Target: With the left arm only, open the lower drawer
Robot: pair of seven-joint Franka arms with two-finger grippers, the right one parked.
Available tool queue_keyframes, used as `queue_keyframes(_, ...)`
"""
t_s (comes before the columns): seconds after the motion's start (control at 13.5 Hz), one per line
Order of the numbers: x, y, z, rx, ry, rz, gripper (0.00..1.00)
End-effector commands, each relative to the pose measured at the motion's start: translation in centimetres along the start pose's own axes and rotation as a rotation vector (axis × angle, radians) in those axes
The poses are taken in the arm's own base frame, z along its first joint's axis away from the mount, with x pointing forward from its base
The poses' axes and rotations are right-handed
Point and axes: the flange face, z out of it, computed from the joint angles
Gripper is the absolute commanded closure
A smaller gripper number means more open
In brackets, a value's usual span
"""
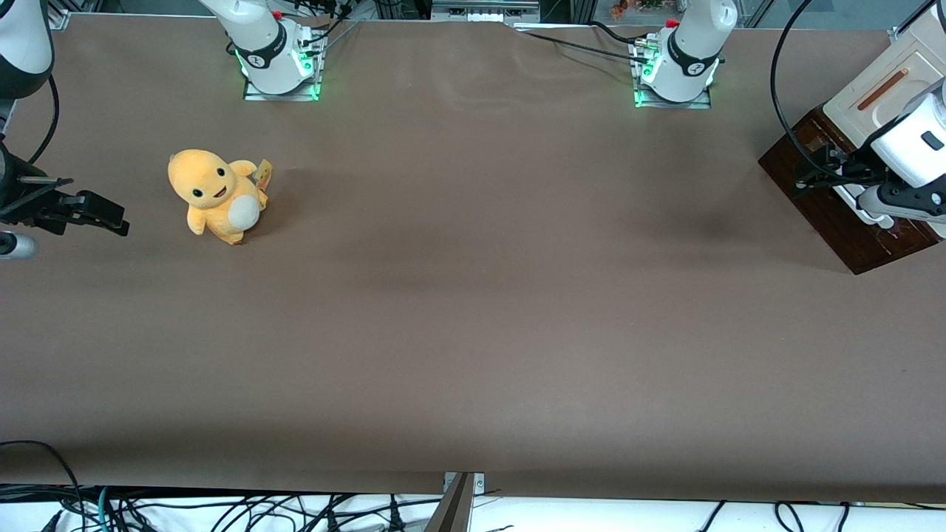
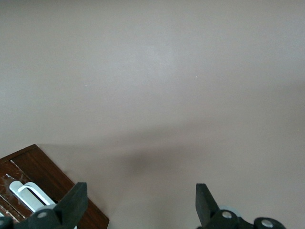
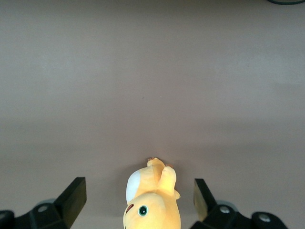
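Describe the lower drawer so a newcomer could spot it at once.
Start at the small cabinet at the working arm's end of the brown table. The lower drawer is the dark brown wooden front at its base, with the left arm's open claw just above it. Its white bar handle sets it apart from the cream upper panel, which carries a thin reddish-brown bar.

Brown table point(image 1: 458, 295) with a yellow plush toy point(image 1: 216, 195) and, seemingly resting directly on it, a drawer cabinet point(image 1: 850, 214).
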Motion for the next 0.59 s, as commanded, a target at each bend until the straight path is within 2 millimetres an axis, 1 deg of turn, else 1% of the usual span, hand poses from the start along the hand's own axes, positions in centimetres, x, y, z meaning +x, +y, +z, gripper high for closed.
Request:
queue_keyframes(0.0,0.08,0.17,-0.60,0.025,-0.007,0.006,0.00)
queue_keyframes(0.52,0.08,0.15,-0.60,0.026,-0.007,0.012,0.00)
